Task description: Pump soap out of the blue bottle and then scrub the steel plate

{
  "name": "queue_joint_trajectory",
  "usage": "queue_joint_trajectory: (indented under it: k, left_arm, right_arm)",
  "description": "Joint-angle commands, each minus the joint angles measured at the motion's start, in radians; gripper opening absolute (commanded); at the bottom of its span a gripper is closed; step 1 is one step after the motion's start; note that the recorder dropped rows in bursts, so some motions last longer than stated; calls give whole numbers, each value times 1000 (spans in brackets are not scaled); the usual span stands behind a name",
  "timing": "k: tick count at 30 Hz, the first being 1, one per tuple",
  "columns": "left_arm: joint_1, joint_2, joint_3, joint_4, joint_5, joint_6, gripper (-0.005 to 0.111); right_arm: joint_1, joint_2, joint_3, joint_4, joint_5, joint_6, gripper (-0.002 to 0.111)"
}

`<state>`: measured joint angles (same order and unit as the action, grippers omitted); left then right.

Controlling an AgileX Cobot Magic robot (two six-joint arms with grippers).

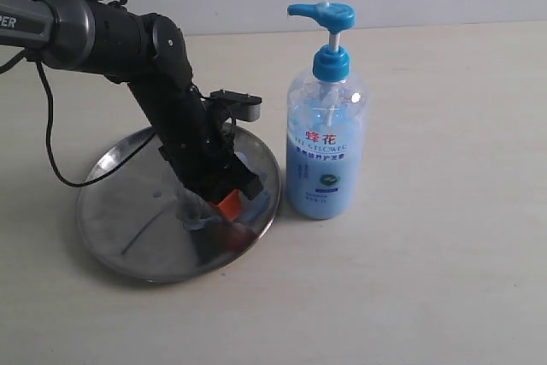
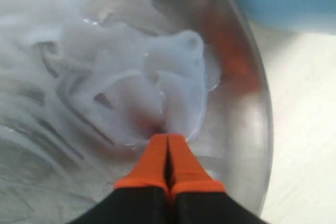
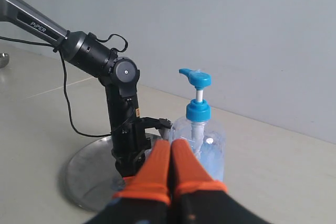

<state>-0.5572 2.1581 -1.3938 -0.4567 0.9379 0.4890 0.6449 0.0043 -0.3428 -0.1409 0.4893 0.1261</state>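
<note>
Looking through the exterior view first, I see the left gripper, black with orange fingertips, angled down onto the round, shallow, shiny steel plate. Its tips touch the plate's floor on the side nearest the tall clear plastic pump bottle. That bottle has a bright blue head and stands upright on the pale tabletop, just beside the plate's rim, its long axis vertical and its spout pointing over towards the plate. It looks nearly full of light blue liquid. The right gripper is out of this picture, so the left arm is the nearer one by far. In the left wrist view the orange fingers are pressed together with nothing between them. A crumpled translucent sheet lies directly ahead of the tips in glossy folds spread across the plate's floor, reaching up to the fingertips. I see nothing but that sheet in the plate. I judge the scrub turns on sweeping forward with that sheet. In the right wrist view the right gripper hangs well apart from the bottle and plate, its fingers together and empty.
</note>
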Motion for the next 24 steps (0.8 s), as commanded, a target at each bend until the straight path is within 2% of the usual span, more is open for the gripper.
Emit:
queue_joint_trajectory:
  k: [1,4,15,19,24]
  left_arm:
    - [-38,0,-2,-18,-37,13,0]
    - [-55,0,-2,-18,-72,13,0]
    - [-51,0,-2,-16,-264,3,0]
    - [-49,0,-2,35,-278,-9,0]
    - [-39,0,-2,151,-238,-105,0]
  right_arm:
    - [2,-4,10,3,-8,-1,0]
    - [2,-4,10,3,-8,-1,0]
    - [2,-4,10,3,-8,-1,0]
    - [2,-4,10,3,-10,-1,0]
    - [2,-4,10,3,-10,-1,0]
